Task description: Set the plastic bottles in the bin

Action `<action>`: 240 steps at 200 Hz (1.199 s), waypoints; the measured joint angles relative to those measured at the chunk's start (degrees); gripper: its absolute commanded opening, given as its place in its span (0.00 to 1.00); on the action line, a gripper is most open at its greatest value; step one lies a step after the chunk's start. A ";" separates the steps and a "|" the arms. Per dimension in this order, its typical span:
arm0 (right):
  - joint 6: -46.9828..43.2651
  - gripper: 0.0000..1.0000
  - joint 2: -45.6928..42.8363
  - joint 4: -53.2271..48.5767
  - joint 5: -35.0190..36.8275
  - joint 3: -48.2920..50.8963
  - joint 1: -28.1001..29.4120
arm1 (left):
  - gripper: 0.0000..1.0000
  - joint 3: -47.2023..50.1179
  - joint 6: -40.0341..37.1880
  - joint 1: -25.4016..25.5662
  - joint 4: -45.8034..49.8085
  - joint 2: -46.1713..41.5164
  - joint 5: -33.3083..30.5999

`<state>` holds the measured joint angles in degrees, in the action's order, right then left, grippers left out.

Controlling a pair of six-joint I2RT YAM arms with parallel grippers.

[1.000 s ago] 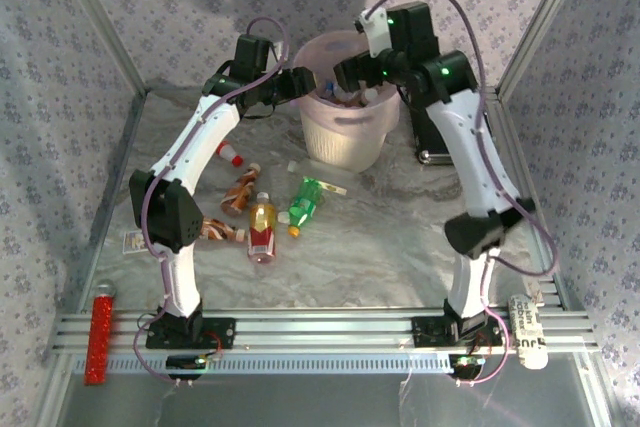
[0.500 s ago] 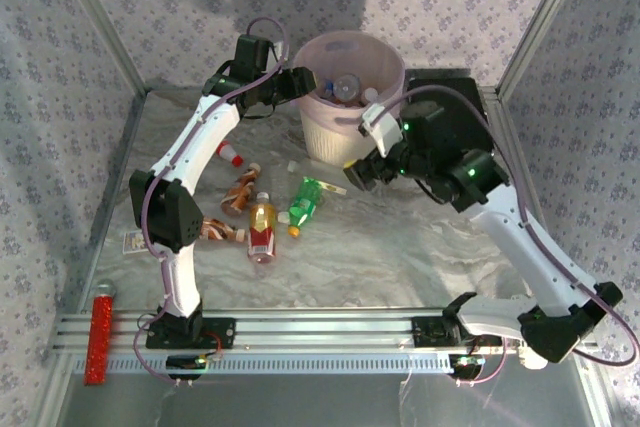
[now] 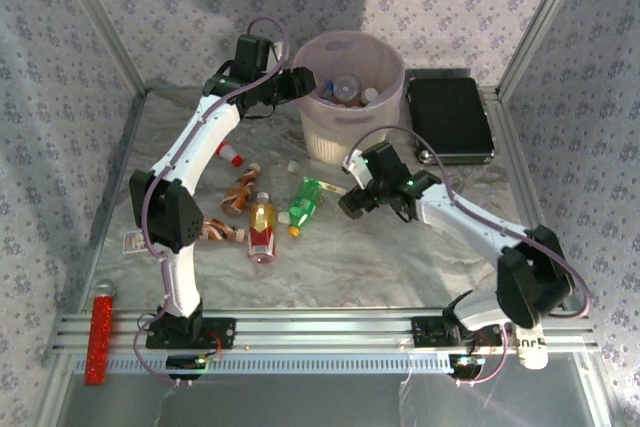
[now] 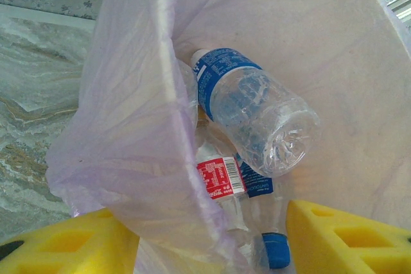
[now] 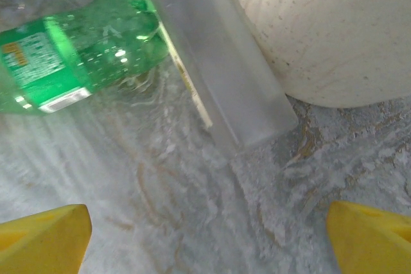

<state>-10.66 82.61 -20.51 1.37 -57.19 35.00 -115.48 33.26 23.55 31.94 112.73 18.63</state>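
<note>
The bin [image 3: 350, 137] stands at the back middle, and my left gripper [image 3: 305, 80] is at its left rim. In the left wrist view the yellow fingers [image 4: 64, 245] stand part open at the rim and pale liner [image 4: 141, 126]. Inside lie a clear blue-labelled bottle [image 4: 257, 107], a red-labelled bottle [image 4: 221, 178] and a blue-capped one [image 4: 276, 250]. On the table lie a green bottle [image 3: 305, 202], an amber bottle [image 3: 262, 227], a brown bottle [image 3: 240, 189], another brown one [image 3: 222, 232] and a red-capped one [image 3: 230, 154]. My right gripper [image 3: 350, 204] hangs open low over the table, just right of the green bottle [image 5: 70, 56].
A clear flat box [image 5: 218, 62] lies between the green bottle and the bin's foot [image 5: 334, 30]. A black case [image 3: 452, 117] sits right of the bin. A red bar [image 3: 100, 337] lies at the front left and a white object [image 3: 530, 342] at the front right.
My right arm has swung from above the bin down and forward to the table beside the green bottle, jaws open and empty. The left arm has stayed at the bin's rim.
</note>
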 measured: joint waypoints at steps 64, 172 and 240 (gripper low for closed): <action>-0.81 0.96 12.17 11.98 2.91 0.20 -0.24 | 0.61 -0.33 -0.20 0.09 0.63 0.00 -0.24; -0.94 0.95 21.27 15.45 4.24 -2.67 1.99 | 0.61 -0.74 -0.72 0.09 1.46 0.00 -0.20; 2.32 0.93 11.30 13.22 2.47 1.81 7.10 | 0.61 -0.72 -0.87 0.09 1.44 0.00 -0.17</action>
<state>-8.34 93.91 -7.29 3.84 -55.37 42.11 -116.20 32.38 23.64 33.39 112.73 18.46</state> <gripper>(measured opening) 0.932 0.610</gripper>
